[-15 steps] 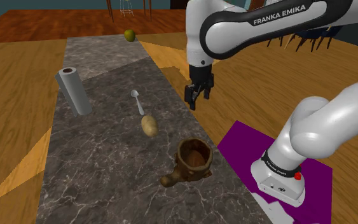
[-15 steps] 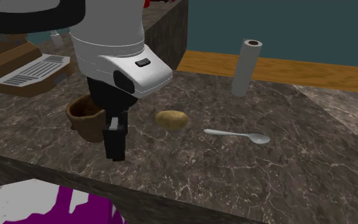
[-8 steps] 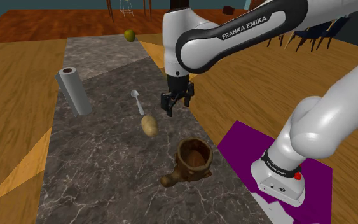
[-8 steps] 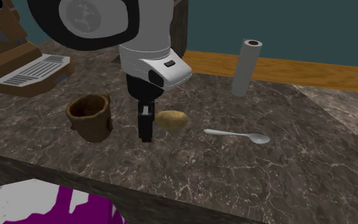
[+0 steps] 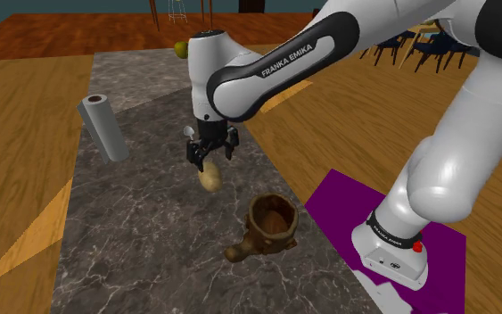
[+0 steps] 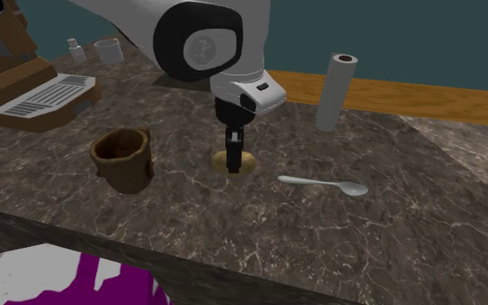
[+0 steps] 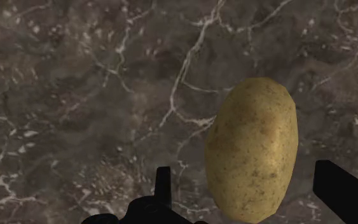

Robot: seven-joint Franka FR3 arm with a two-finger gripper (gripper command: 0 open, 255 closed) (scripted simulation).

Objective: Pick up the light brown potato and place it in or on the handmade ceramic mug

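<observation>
Open tabletop [image 5: 142,223] on every side of the potato [image 5: 209,179]; nothing crowding it.
Directly over it, the tool [image 5: 211,157], fingers spread to either side with bare marble showing between each one and the skin. The brown mug [image 5: 271,227], near but apart, on the side toward the stand. Opposite the mug, a spoon [image 6: 324,184] lying flat, just beside the potato. Well apart, a standing paper-towel roll [image 5: 103,128], with free marble between it and the potato. Far off at the tabletop's end, a green fruit [image 5: 182,49].
</observation>
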